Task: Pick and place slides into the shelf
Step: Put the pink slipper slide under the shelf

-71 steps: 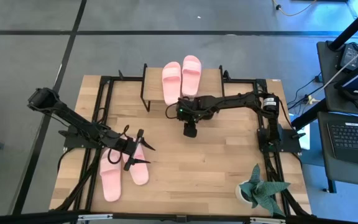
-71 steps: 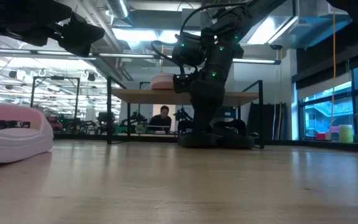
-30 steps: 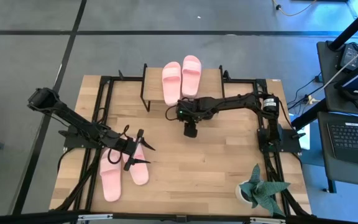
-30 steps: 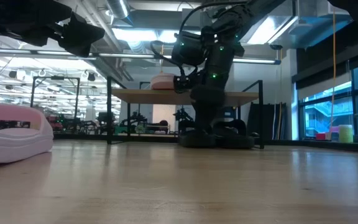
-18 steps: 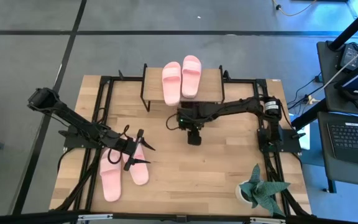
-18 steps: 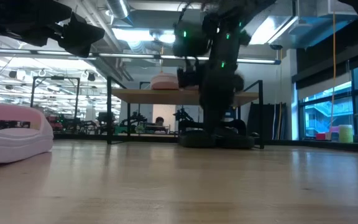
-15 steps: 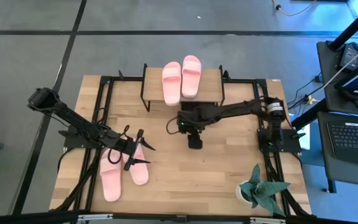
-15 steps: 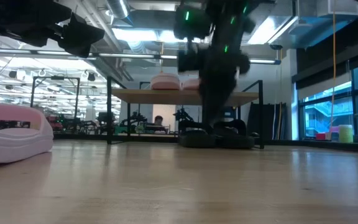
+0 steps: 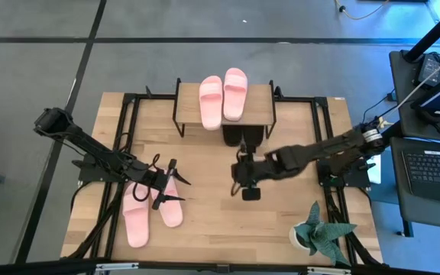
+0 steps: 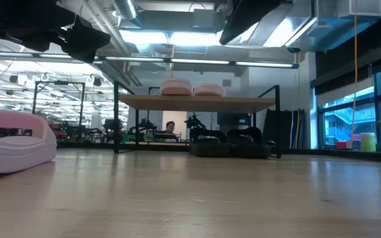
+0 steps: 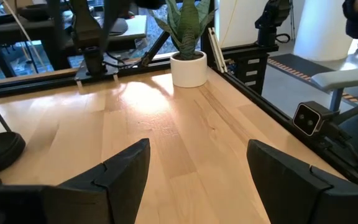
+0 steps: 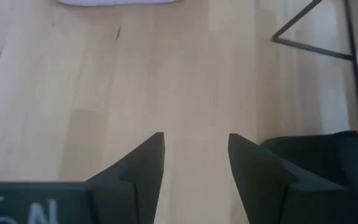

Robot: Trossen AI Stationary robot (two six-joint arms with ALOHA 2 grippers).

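Observation:
The shelf stands at the table's far middle, with two pink slides lying on its top board. Black slides lie under that board. Two more pink slides lie soles down at the near left. My left gripper hangs open above them, touching nothing. My right gripper hovers open and empty over bare wood at the table's middle, in front of the shelf.
A potted plant stands at the near right corner. Black metal frames run along the table's left and right sides. Bare wood lies between the shelf and the near edge. A person sits in the room behind the shelf.
My right gripper has drawn back from the shelf's front toward the table's near edge and a little right. It has risen to the top edge of the low view and turned as it went. The black slides stay under the top board. Its fingers have kept the same gap.

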